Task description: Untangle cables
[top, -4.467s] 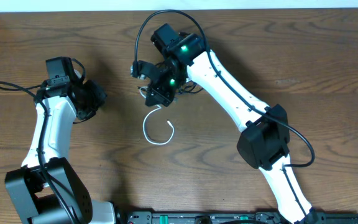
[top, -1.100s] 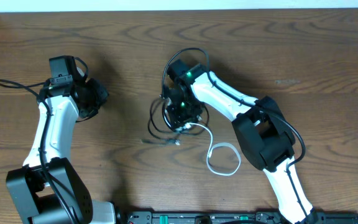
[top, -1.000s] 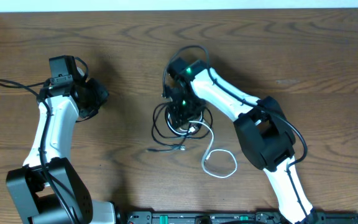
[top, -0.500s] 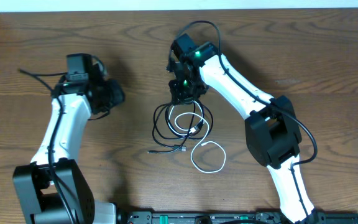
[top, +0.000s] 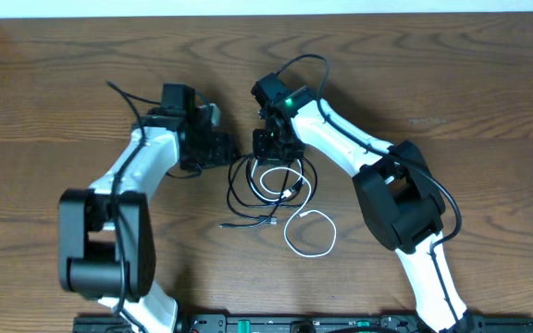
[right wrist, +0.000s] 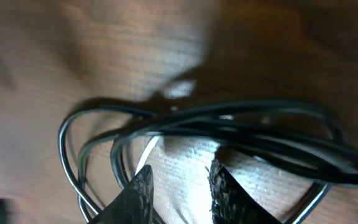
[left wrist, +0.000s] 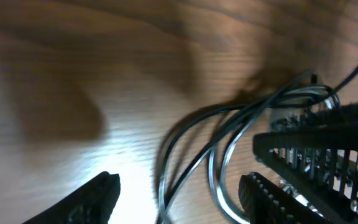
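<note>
The black cable (top: pixel 236 188) lies in loose loops on the wooden table, one plug end trailing at the front left. The white cable (top: pixel 307 232) curls in a ring to the front right, its other end running into the black loops. My left gripper (top: pixel 232 151) is at the coil's left rim; in the left wrist view it (left wrist: pixel 179 194) stands open with strands of the black cable (left wrist: pixel 188 146) lying between its fingers. My right gripper (top: pixel 273 148) hangs over the coil's far edge. In its wrist view it (right wrist: pixel 180 190) is narrowly open over bare wood, black cable (right wrist: pixel 229 124) just beyond the tips.
The two grippers are close together, and the right one's black body (left wrist: pixel 328 149) fills the right of the left wrist view. The arms' own thicker black wires (top: pixel 299 63) arc above the wrists. A wall edge (top: pixel 266 7) runs along the table's far side.
My left arm has swung right from the table's left side to the coil, and its jaws have opened. The right gripper has come down to the coil's far edge; the cables lie spread flat.
</note>
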Controlling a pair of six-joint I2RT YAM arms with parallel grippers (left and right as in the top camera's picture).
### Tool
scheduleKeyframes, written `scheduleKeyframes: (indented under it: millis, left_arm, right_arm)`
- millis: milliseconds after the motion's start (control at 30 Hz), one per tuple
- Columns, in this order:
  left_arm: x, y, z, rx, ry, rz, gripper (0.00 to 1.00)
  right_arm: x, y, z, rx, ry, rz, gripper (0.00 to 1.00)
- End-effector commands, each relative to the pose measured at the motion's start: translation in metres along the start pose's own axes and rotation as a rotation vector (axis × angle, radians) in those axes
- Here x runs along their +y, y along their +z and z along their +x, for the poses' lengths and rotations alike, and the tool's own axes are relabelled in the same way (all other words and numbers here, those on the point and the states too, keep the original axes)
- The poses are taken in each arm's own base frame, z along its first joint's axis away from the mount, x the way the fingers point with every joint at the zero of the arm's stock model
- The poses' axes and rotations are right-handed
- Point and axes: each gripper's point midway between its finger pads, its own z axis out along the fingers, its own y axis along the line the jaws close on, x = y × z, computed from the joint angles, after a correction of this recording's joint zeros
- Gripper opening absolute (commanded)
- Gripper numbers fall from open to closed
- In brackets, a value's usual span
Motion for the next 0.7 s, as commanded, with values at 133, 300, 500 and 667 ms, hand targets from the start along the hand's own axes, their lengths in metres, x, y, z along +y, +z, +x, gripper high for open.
scheduleKeyframes:
  millis: [133,300,500,667]
  left_arm:
    - [-0.009,0.020,0.005,0.044,0.010,0.080,0.65]
    - [-0.010,0.022,0.005,0.043,0.017,0.070,0.65]
    - [-0.001,0.029,0.005,0.027,-0.028,-0.060,0.66]
    - [0.003,0.032,0.004,0.004,-0.040,-0.151,0.65]
  right_arm:
    - [-0.012,-0.007,-0.009,-0.072,0.117,0.081,0.29]
    - [-0.014,-0.007,-0.011,-0.089,0.161,0.092,0.29]
    - [-0.017,-0.007,-0.013,-0.099,0.161,0.103,0.35]
    - [-0.022,-0.008,-0.015,-0.117,0.162,0.132,0.42]
